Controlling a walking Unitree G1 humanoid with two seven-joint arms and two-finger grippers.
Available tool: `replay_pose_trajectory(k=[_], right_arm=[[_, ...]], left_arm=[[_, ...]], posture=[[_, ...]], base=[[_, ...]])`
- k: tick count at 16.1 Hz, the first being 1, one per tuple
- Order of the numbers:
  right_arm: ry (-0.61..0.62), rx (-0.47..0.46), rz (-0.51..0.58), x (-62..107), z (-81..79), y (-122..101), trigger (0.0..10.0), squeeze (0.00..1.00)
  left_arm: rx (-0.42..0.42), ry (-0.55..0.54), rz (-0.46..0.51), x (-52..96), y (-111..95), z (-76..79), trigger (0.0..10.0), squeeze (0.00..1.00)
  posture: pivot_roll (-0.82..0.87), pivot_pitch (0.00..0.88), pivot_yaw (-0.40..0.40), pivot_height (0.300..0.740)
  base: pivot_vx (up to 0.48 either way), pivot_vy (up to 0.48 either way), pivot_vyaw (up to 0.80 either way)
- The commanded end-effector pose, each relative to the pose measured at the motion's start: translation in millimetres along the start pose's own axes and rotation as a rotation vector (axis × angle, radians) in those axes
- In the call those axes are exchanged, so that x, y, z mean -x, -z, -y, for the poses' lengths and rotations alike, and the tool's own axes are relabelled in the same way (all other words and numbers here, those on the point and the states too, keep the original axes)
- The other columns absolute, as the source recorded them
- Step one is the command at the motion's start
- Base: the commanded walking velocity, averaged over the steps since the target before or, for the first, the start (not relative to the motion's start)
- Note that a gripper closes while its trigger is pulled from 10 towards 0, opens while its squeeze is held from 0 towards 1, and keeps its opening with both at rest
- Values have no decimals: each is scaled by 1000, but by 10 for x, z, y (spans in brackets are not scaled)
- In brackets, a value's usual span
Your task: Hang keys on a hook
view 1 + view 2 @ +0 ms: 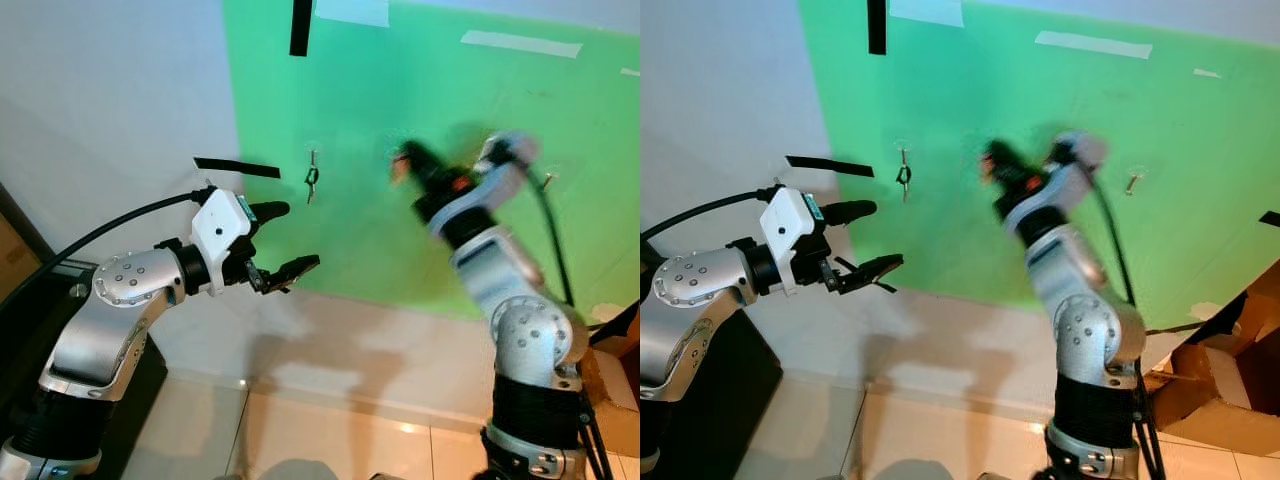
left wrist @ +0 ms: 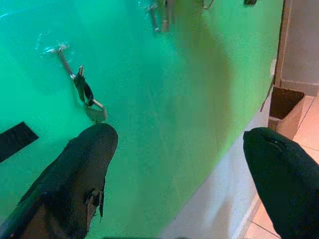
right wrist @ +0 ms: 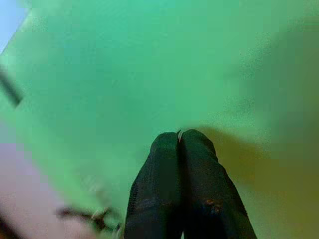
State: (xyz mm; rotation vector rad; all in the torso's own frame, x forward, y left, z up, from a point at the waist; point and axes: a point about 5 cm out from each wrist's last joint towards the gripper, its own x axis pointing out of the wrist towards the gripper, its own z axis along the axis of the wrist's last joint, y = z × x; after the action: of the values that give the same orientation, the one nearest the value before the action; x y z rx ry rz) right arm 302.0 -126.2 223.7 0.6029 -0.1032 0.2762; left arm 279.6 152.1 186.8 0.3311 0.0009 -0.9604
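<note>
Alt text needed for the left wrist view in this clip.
Keys hang from a hook on a green wall panel, just beyond the left pincer, whose two black fingers are spread wide open.

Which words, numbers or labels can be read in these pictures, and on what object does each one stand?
None can be read. The small green sticker on the left gripper is too small to read. The tape strips on the green sheet are blank. The keys show no marking.

Even indoor light; right arm (image 1: 470, 200) motion-blurred; soft shadows on green wall (image 1: 400, 100).
</note>
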Motion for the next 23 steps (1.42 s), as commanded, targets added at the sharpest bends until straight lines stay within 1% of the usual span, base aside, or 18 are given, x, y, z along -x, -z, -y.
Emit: replay_pose_trajectory(k=[1, 2, 3, 5, 8, 9, 12, 16, 18, 21, 23], right_arm=[[8, 14, 64, 13, -42, -123, 10000, 0], [7, 31, 84, 42, -85, -135, 10000, 0], [6, 27, 92, 63, -109, -128, 10000, 0], [5, 2, 84, 100, -148, -92, 10000, 0], [-4, 0, 68, 122, -173, -64, 10000, 0], [-20, 7, 55, 125, -188, -53, 10000, 0], [-65, 70, -25, 151, -220, 23, 10000, 0], [-59, 133, -105, 137, -195, 110, 10000, 0], [-23, 166, -136, 111, -163, 148, 10000, 0], [51, 170, -150, 67, -99, 152, 10000, 0], [84, 146, -141, 46, -68, 134, 10000, 0]], left_arm=[[-15, 1, 9, -22, -44, -7, 10000, 0], [-12, 4, 9, -25, -40, 4, 10000, 0], [-10, 6, 10, -29, -41, 8, 10000, 0], [-10, 8, 12, -34, -44, 8, 10000, 0], [-10, 12, 13, -39, -47, 12, 10000, 0], [-10, 13, 13, -42, -48, 12, 10000, 0], [-9, 16, 12, -44, -46, 12, 10000, 0], [-7, 16, 13, -50, -47, 5, 10000, 0], [-8, 14, 13, -52, -48, 0, 10000, 0], [-9, 15, 13, -51, -48, -2, 10000, 0], [-9, 15, 13, -49, -48, -3, 10000, 0]], posture=[[-9, 0, -62, 740], [-12, 0, -60, 740], [-13, 0, -59, 740], [-16, 0, -56, 740], [-18, 0, -54, 740], [-19, 0, -52, 740], [-20, 0, -52, 740], [-19, 0, -55, 740], [-18, 0, -55, 740], [-17, 0, -55, 740], [-17, 0, -55, 740]], base=[[0, 0, 0], [0, 0, 0], [0, 0, 0], [0, 0, 0], [0, 0, 0], [0, 0, 0], [0, 0, 0], [0, 0, 0], [0, 0, 0], [0, 0, 0], [0, 0, 0]])
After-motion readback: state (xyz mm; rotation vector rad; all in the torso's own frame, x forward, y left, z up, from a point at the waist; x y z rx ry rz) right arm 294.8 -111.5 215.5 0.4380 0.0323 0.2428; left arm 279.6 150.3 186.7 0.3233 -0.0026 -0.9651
